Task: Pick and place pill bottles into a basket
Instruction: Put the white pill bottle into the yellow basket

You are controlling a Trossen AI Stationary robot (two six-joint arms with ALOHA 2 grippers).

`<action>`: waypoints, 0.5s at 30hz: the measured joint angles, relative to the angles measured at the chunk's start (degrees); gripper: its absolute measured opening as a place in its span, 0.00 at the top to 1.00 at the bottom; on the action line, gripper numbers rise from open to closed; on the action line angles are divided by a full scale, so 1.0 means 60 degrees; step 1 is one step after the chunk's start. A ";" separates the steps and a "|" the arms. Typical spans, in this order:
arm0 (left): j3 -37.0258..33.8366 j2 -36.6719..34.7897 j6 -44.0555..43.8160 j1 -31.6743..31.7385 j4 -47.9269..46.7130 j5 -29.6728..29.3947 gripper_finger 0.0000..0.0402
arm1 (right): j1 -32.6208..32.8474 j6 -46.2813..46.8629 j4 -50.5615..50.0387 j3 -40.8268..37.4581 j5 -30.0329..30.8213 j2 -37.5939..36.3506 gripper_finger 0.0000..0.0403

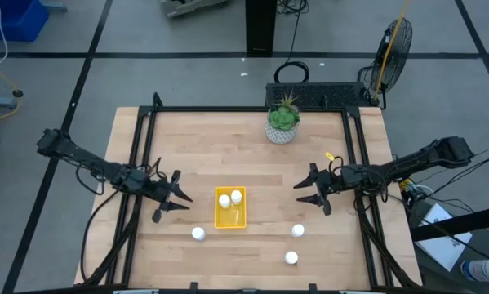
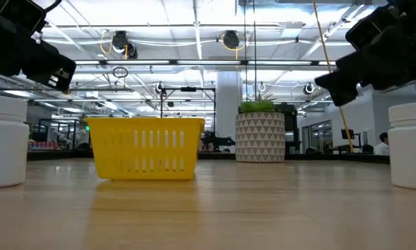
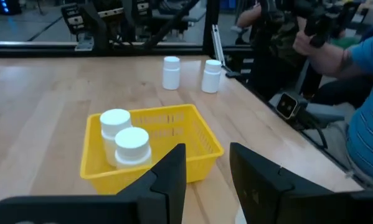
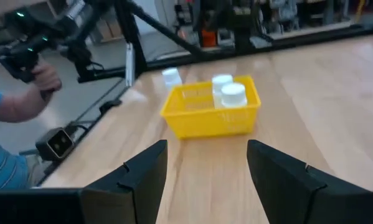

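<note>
The yellow basket (image 1: pixel 231 214) stands near the table's middle with two white pill bottles (image 1: pixel 230 198) upright inside it. One more pill bottle (image 1: pixel 197 233) stands on the table at the basket's near left. Two others (image 1: pixel 298 231) (image 1: pixel 291 258) stand to its near right. My left gripper (image 1: pixel 175 207) hovers left of the basket, pointing at it. It is open, with nothing between its fingers (image 3: pixel 174 171). My right gripper (image 1: pixel 303 191) hovers to the right of the basket, also facing it (image 4: pixel 211 118), open and empty.
A white patterned pot (image 1: pixel 282 122) with a green plant stands at the table's far edge. Black frame rails (image 1: pixel 142 155) run along the table's left and right sides. A person's arm (image 3: pixel 360 68) shows beyond the table's edge. Bare wood lies between the basket and each gripper.
</note>
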 joint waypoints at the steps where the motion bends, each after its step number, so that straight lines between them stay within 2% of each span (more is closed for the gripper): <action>1: -0.0094 0.0000 -0.0068 0.0000 0.0211 0.0001 0.68 | 0.0000 -0.0008 -0.0026 -0.0002 -0.0015 0.0057 0.47; 5: -0.0122 0.0005 -0.0501 -0.0001 0.0037 -0.0002 0.68 | 0.0000 -0.0004 -0.0077 -0.0011 -0.0019 0.0213 0.47; 12: 0.1158 0.0050 -0.1131 -0.0011 -0.2838 -0.0199 0.68 | 0.0000 -0.0037 -0.0100 -0.0004 -0.0019 0.0355 0.47; 15: 0.1638 0.0383 -0.1185 -0.0039 -0.3250 -0.0122 0.68 | 0.0000 -0.0037 -0.0104 0.0000 -0.0018 0.0384 0.47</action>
